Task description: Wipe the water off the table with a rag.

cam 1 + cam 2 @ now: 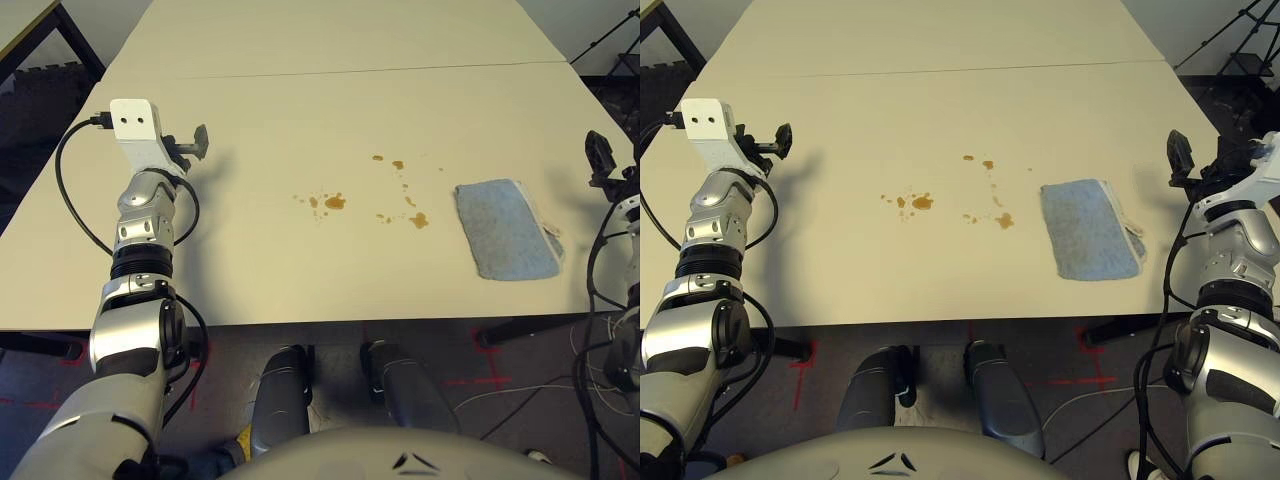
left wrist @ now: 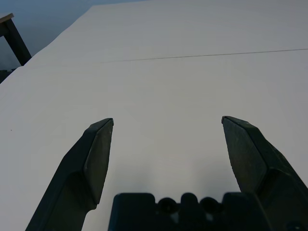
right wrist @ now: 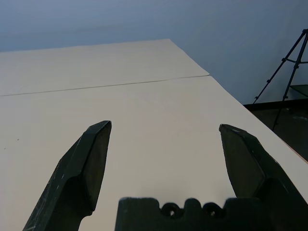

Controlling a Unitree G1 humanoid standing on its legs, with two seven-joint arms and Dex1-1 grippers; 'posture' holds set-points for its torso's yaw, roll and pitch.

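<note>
Pale cream and crossed by a thin seam, the table (image 1: 300, 120) stretches out on a grey floor marked with red tape, a black tripod (image 1: 1240, 40) standing past its far right corner. Above its left side is the left gripper (image 2: 167, 120), and over its right side the right gripper (image 3: 166, 125), each with two black fingers spread wide and nothing between them. Lying flat near the front edge, just inward of the right gripper, is the blue-grey rag (image 1: 1090, 230), pale along one edge, and left of it the amber-brown water (image 1: 923, 202) sits in scattered splotches and tiny drops.
</note>
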